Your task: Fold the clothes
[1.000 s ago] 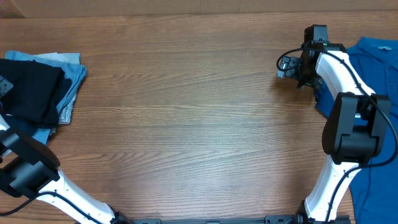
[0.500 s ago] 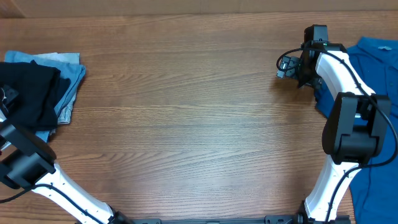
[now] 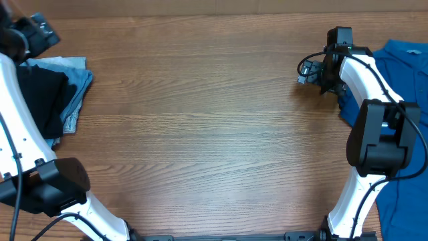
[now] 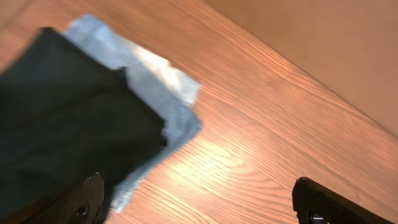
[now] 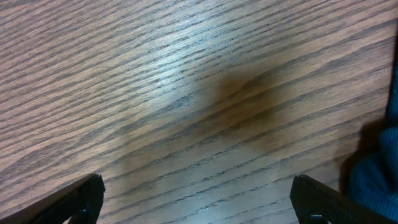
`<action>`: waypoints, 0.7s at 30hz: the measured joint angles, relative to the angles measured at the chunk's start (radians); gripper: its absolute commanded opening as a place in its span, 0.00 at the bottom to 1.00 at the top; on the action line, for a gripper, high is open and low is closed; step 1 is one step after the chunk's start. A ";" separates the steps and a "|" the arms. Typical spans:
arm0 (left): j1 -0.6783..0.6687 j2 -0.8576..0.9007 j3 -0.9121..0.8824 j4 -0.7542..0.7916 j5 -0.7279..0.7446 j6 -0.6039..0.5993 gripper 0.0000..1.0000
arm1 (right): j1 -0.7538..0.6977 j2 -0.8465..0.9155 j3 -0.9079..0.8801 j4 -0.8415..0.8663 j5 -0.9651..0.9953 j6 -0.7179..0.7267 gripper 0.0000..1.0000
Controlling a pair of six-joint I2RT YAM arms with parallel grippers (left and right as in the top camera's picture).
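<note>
We see one wooden counter (image 3: 200,120), and we place everything else by it. The largest thing on it is one bright blue shirt (image 3: 411,67), spread loosely at the counter's right edge and running out of the overhead view there, its cloth bunched and not folded.

Two white-and-black arms rise from the counter's near edge: the left arm (image 3: 20,134) reaches up along the counter's left side, and the right arm (image 3: 374,134) reaches up along its right side, crossing over part of the bright blue shirt.

At the counter's far left corner lies one pile of three garments that we can count. On top is one black shirt (image 3: 47,100), folded into a compact block. Under it are one pale blue garment (image 3: 77,84) and one whitish one, whose edges and corners stick out on the side toward the counter's middle. How many layers they have we cannot tell.

There are two end effectors. The left end effector (image 4: 199,202) hangs over the counter's far left corner, just beyond the pile, with its two fingers spread wide and only bare wood between them. The black shirt's edge shows beside one finger, not gripped. The right end effector (image 5: 196,199) hangs over bare wood toward the counter's far right, beside the bright blue shirt, its two fingers also spread wide and holding nothing.
</note>
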 measured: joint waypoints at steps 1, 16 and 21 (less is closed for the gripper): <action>-0.021 0.000 0.000 0.000 0.004 0.000 1.00 | 0.000 0.000 0.000 0.000 0.000 0.000 1.00; -0.095 0.000 0.000 0.000 0.013 -0.011 1.00 | 0.000 0.000 0.000 0.000 0.000 0.000 1.00; -0.095 0.000 0.000 0.000 0.013 -0.011 1.00 | 0.000 0.000 0.000 0.000 0.000 0.000 1.00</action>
